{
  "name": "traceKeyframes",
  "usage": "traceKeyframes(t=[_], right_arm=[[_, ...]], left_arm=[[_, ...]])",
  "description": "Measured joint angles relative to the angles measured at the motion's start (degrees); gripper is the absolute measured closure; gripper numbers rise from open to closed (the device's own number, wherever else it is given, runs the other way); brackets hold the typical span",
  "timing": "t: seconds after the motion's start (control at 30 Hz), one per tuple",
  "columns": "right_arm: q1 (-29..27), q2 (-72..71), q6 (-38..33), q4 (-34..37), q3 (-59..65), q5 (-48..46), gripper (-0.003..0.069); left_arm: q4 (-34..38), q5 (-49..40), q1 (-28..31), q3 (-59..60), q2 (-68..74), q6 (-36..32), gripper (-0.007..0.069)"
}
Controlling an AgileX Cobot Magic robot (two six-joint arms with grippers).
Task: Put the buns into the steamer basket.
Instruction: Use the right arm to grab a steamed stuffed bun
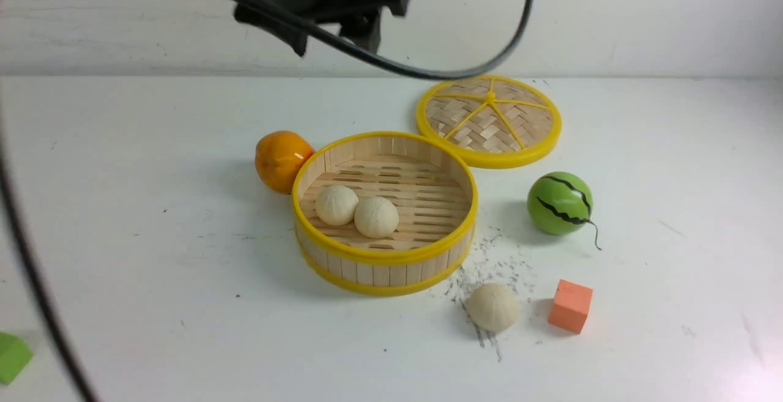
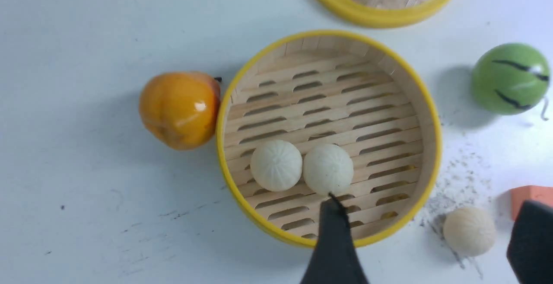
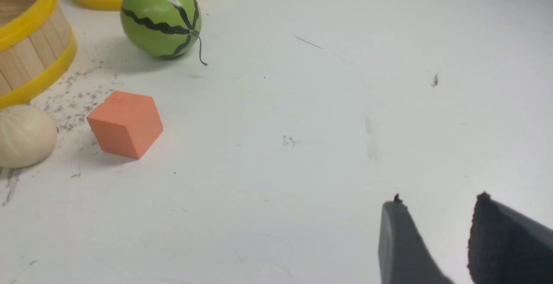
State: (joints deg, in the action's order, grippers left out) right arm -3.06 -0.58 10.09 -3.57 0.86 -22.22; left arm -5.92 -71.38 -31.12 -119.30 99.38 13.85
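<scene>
A round, shallow bamboo steamer basket (image 1: pixel 384 261) with a slatted floor, an upright wood-strip wall and yellow rims stands upright and uncovered. Inside it, on the slats of its left front part, two small cream-white round buns (image 1: pixel 336 205) with faint pleat lines lie side by side, touching each other (the left one is close to the wall). A third bun (image 1: pixel 493 307) of the same kind lies outside, near the basket's front right but apart from its wall.
</scene>
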Motion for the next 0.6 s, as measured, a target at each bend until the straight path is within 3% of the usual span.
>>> traceKeyframes(t=[0.13,0.4,0.6], right_arm=[[0.0,0.0,0.0,0.0,0.0,0.0,0.0419],[0.0,0.0,0.0,0.0,0.0,0.0,0.0419],[0.0,0.0,0.0,0.0,0.0,0.0,0.0419]], left_arm=[[0.0,0.0,0.0,5.7,-7.8,0.7,0.0248],[0.0,0.0,0.0,34.1,-28.0,0.5,0.0613],[0.0,6.5,0.0,52.4,-43.1,0.0,0.0638]])
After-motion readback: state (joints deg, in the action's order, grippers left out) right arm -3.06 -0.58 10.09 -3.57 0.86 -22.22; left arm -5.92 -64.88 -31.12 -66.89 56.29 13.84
